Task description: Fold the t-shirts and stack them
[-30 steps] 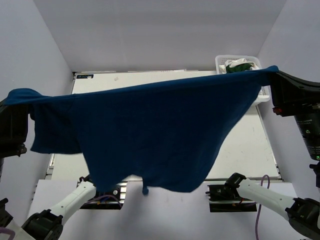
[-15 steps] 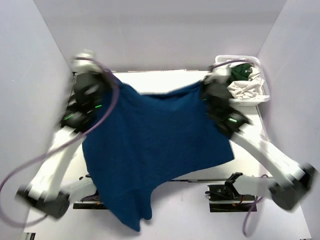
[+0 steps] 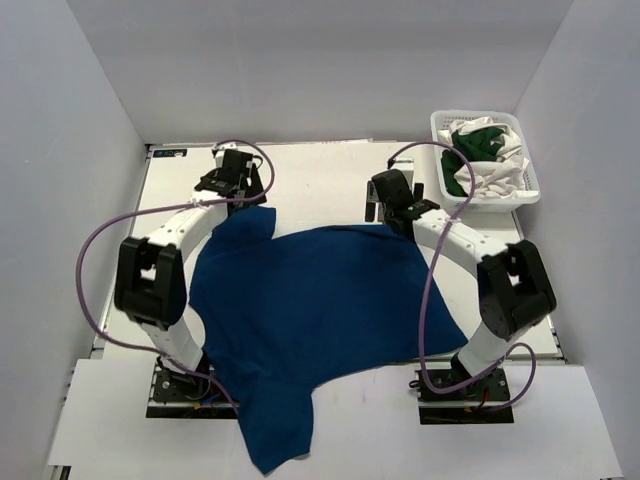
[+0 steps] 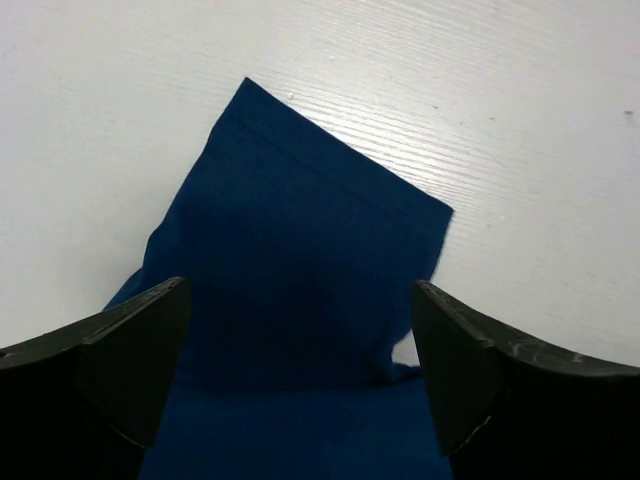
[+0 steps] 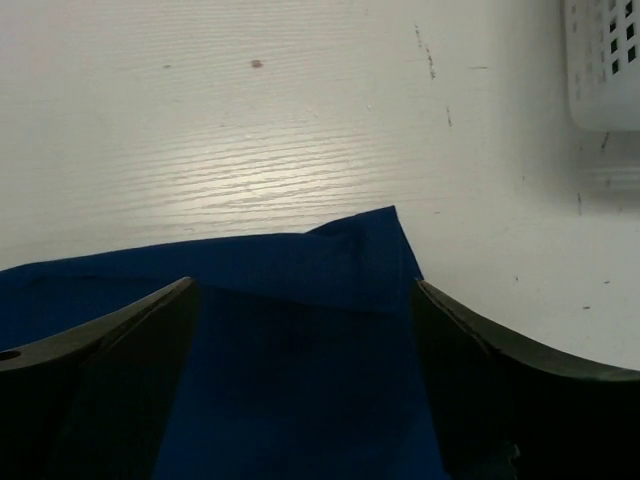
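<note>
A royal blue t-shirt (image 3: pixel 310 300) lies spread on the white table (image 3: pixel 310 175), its near end hanging over the front edge. My left gripper (image 3: pixel 243 195) hovers open over the shirt's far left corner (image 4: pixel 300 230), fingers either side of the cloth without pinching it. My right gripper (image 3: pixel 392 207) is also open, over the far right corner (image 5: pixel 350 250). In the wrist views the left gripper (image 4: pixel 300 300) and right gripper (image 5: pixel 304 290) straddle blue cloth lying flat. A dark green t-shirt (image 3: pixel 470 150) and white t-shirts (image 3: pixel 492 178) sit bunched in the basket.
The white mesh basket (image 3: pixel 530 192) stands at the table's back right corner, and its corner shows in the right wrist view (image 5: pixel 605 60). White walls close in the left, right and back. Purple cables loop off both arms.
The blue shirt was held stretched high between both arms. They swung down and forward, laid it on the table, and both grippers opened and let go of its far corners.
</note>
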Robot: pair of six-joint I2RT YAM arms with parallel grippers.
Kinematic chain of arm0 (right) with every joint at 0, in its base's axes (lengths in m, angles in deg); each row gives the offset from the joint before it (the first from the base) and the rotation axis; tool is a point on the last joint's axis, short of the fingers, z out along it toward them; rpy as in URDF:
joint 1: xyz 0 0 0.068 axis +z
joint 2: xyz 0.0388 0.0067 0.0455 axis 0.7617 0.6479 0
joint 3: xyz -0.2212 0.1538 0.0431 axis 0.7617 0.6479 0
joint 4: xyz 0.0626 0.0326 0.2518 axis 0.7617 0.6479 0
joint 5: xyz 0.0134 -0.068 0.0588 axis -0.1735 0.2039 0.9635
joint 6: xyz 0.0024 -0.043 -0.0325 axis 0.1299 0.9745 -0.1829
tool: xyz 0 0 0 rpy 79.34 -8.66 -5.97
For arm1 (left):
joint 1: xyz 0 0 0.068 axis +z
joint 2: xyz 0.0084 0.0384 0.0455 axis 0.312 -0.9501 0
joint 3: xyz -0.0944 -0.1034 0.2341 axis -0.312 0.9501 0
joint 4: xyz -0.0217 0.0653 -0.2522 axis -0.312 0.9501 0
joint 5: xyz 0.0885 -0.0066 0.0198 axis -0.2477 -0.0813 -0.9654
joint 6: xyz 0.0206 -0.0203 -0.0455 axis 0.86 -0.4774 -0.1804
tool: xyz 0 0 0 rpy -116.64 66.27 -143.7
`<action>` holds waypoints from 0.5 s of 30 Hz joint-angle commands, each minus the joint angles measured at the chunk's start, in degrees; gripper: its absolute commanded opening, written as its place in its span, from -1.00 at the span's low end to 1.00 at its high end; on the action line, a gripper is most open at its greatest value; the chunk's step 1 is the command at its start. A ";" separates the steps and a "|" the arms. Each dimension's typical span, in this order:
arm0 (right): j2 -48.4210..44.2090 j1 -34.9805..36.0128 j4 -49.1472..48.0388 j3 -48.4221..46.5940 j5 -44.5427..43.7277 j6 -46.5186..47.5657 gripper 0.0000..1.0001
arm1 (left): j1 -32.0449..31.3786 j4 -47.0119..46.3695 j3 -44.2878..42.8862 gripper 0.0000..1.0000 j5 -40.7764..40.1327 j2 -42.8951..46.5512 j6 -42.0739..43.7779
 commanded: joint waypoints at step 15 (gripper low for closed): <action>2.11 0.20 -3.66 7.60 16.96 -3.42 0.81 | -0.10 2.33 24.79 1.00 4.97 14.53 -14.27</action>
